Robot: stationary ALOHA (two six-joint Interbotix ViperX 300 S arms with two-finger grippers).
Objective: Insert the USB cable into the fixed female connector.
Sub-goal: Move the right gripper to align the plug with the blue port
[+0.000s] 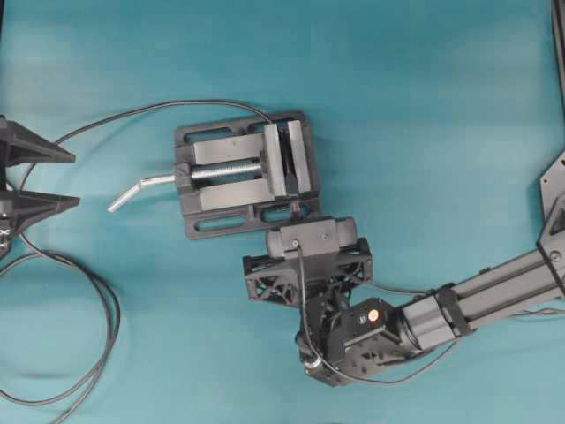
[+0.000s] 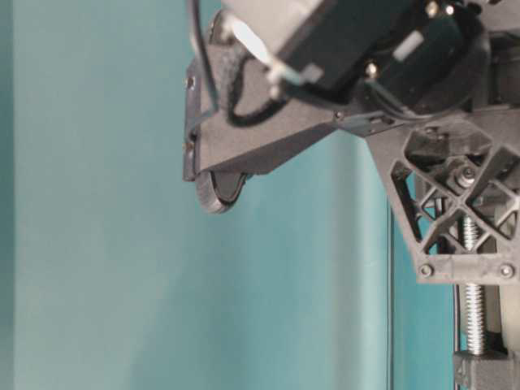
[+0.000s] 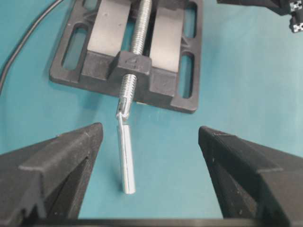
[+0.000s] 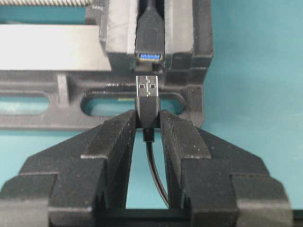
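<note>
The right claw point(image 4: 148, 124) grips the USB cable point(image 4: 147, 97) just short of the vise-clamped female connector point(image 4: 149, 57), while the left claw point(image 3: 150, 142) gapes wide.

Black and silver on plain teal

Teal table point(image 1: 424, 106); black vise point(image 1: 243, 177) with grey jaws, silver screw and handle point(image 3: 126, 161); black USB cable point(image 4: 147, 106) with silver metal tip; blue-tongued female connector point(image 4: 150, 56); matte black right gripper point(image 4: 147, 120).
</note>
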